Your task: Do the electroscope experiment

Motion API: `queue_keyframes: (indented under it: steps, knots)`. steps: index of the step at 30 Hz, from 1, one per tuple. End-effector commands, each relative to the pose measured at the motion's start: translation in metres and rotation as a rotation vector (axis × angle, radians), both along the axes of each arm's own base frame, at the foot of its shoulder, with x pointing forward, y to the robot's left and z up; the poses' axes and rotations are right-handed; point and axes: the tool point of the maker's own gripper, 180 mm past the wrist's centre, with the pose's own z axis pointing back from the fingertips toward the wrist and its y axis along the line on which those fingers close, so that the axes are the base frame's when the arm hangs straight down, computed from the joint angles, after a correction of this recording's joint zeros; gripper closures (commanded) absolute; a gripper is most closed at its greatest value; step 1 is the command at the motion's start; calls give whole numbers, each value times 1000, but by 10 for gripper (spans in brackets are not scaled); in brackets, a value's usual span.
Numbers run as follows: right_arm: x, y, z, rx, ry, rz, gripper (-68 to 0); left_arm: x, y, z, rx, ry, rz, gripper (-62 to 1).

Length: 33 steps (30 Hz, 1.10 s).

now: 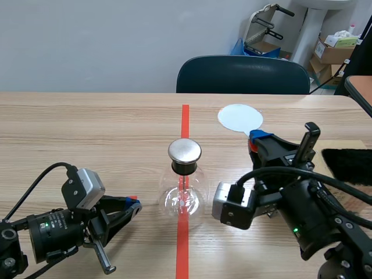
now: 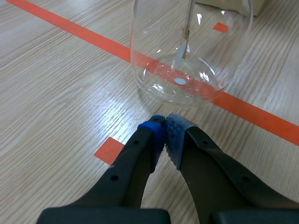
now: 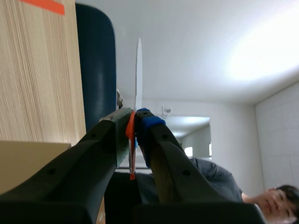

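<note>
Now, clear glass electroscope flask with polished metal cap (image 1: 184,177): upright on the wooden table (image 1: 87,128), astride the orange-red tape line.
flat round white disc on an orange-red handle (image 1: 240,118): raised behind and to the right of the electroscope, apart from its cap.
black right gripper (image 1: 260,139): clamped on the disc's handle, right of the electroscope.
black left gripper (image 1: 135,206): fingers together on nothing, low, just left of the electroscope's base, not touching the glass.
black fuzzy cloth (image 1: 347,165): well right of the electroscope.
risk, tipping: a low or fast approach could strike the cap and topple the likely top-heavy electroscope.
risk, slip: the handle looks thin, so pressing the cap may twist the disc.
risk, nudge: any left-gripper drift would likely shove the glass.
</note>
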Motion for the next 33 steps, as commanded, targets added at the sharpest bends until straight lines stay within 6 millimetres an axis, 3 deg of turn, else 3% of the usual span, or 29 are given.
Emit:
queue_keyframes:
  steps: [1, 17, 33]
  knots:
    - [2, 3, 9, -10, -38, 36, -19, 3, -7, 10, -35, -23, -5, -29]
    - [-26, 44, 5, -25, -26, 310, -19, 4, -7, 10, -35, -23, -4, -29]
    - [-35, 54, 4, -30, -23, 388, -19, 4, -7, 10, -35, -24, -4, -29]
